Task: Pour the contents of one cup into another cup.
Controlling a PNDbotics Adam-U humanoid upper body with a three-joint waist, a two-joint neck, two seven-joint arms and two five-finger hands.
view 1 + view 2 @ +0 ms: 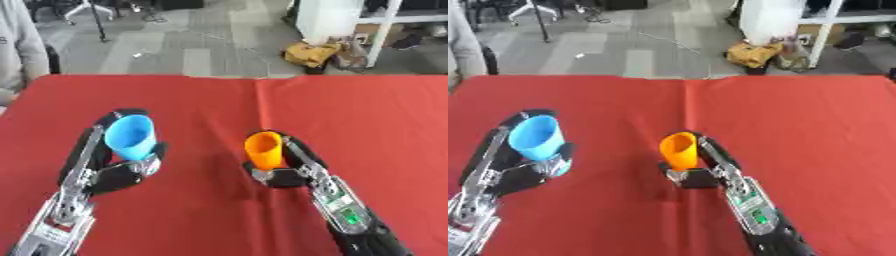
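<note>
Left hand point(118, 172) curls round the blue cup point(131, 136), right hand point(293, 165) round the orange cup point(263, 149); both cups stand near-upright, mouths tipped toward the camera, well apart over the red worktop point(367, 115).

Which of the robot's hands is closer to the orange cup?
Its right hand, whose fingers are curled around the orange cup. The left hand is off to the cup's left across the red table, holding a blue cup.
</note>
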